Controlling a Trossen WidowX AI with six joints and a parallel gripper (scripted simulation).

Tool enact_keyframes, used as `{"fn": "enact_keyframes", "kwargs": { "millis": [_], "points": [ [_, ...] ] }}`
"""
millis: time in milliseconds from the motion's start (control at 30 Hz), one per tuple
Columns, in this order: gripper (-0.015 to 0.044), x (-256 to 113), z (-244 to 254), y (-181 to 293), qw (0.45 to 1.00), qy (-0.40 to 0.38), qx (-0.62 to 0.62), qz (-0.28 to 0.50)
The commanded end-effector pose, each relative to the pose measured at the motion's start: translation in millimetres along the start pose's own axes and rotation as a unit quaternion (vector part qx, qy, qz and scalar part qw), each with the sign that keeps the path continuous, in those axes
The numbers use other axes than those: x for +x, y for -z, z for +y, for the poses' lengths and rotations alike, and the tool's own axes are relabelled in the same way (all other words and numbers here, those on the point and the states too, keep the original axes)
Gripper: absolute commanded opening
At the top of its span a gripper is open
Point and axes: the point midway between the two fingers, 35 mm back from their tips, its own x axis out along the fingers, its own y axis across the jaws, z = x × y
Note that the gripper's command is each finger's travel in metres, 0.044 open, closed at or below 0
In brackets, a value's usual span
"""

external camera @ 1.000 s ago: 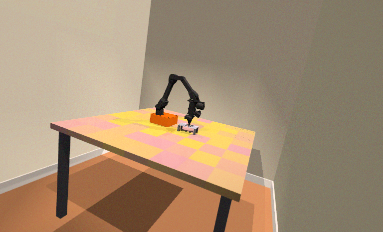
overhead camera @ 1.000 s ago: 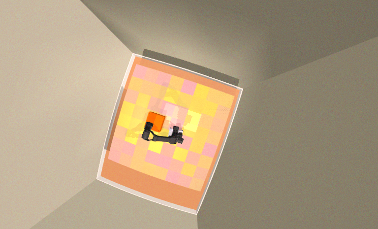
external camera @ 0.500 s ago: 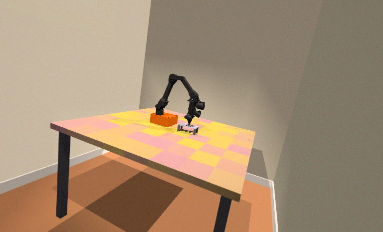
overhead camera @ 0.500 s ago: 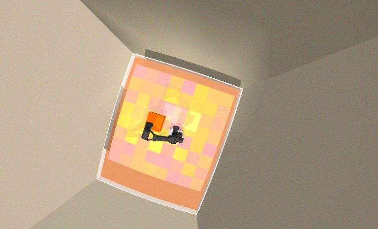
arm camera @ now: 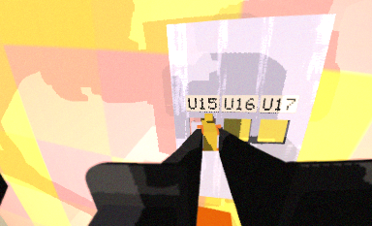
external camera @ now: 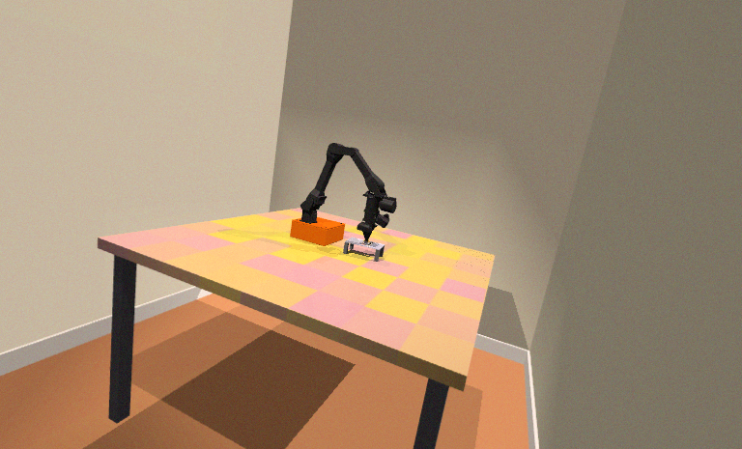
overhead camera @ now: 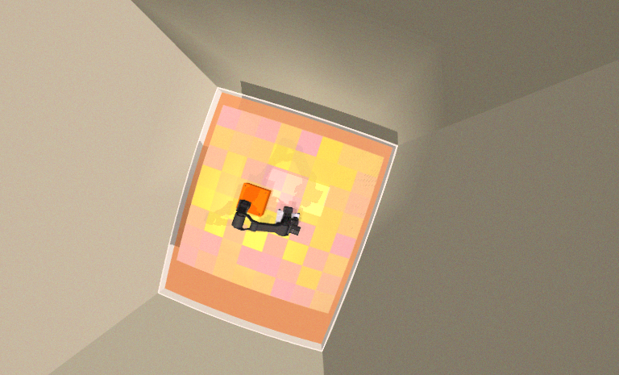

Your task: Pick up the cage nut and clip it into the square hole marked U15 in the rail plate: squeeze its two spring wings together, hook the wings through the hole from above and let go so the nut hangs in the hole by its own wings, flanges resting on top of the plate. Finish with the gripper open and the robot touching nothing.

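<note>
Open air above far side of rail plate (overhead camera: 280,215) (external camera: 356,242) (arm camera: 247,42); orange block (overhead camera: 256,198) (external camera: 317,231) (arm camera: 214,216) blocking low passage on arm-base side!
</note>
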Motion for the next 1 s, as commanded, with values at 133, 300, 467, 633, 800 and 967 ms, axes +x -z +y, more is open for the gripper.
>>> {"fn": "enact_keyframes", "kwargs": {
  "millis": [133,300,467,633,800,967],
  "points": [
    [0.0035,0.0,1.0,-0.6,1.0,0.003,-0.002,0.0],
    [0.0035,0.2,1.8,-0.5,1.0,0.013,-0.002,0.0],
    [0.0035,0.4,2.7,-0.5,1.0,0.023,-0.002,0.0],
    [0.0035,0.5,3.5,-0.6,0.999,0.032,-0.002,0.0],
    [0.0035,0.6,4.3,-0.6,0.999,0.041,-0.002,-0.001],
    [0.0035,0.6,4.3,-0.6,0.999,0.041,-0.002,-0.001]
  ]
}}
